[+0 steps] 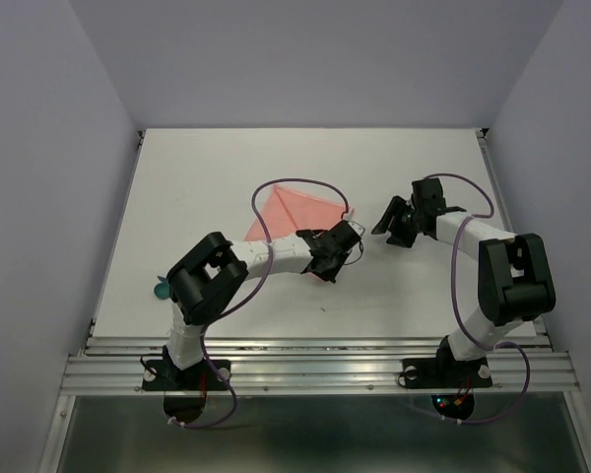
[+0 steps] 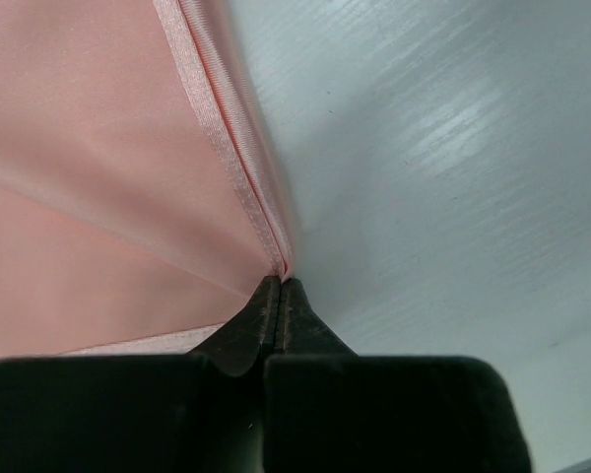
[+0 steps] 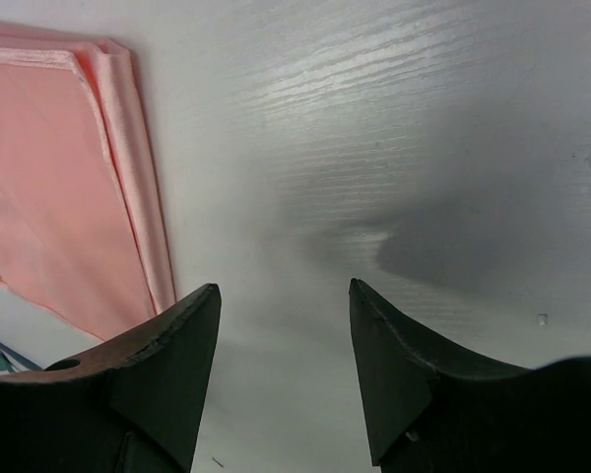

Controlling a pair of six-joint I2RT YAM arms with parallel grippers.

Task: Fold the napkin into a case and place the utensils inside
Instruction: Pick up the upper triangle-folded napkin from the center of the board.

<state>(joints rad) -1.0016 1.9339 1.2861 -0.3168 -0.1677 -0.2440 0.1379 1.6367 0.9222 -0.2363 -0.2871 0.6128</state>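
Your left pincer (image 2: 279, 288): closed tight, pinching the napkin (image 2: 98, 148) at its hemmed edge. Your right pincer (image 3: 286, 296): jaws apart, empty, over the table (image 3: 443, 128).

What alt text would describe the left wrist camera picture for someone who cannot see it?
The left gripper has its two black fingers pinched shut on the hemmed corner of a salmon-pink napkin. The napkin fills the left of the picture, and the white table fills the right.

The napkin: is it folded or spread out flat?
Folded. The napkin looks four-sided from above, but two hemmed edges lie stacked in the right wrist view.
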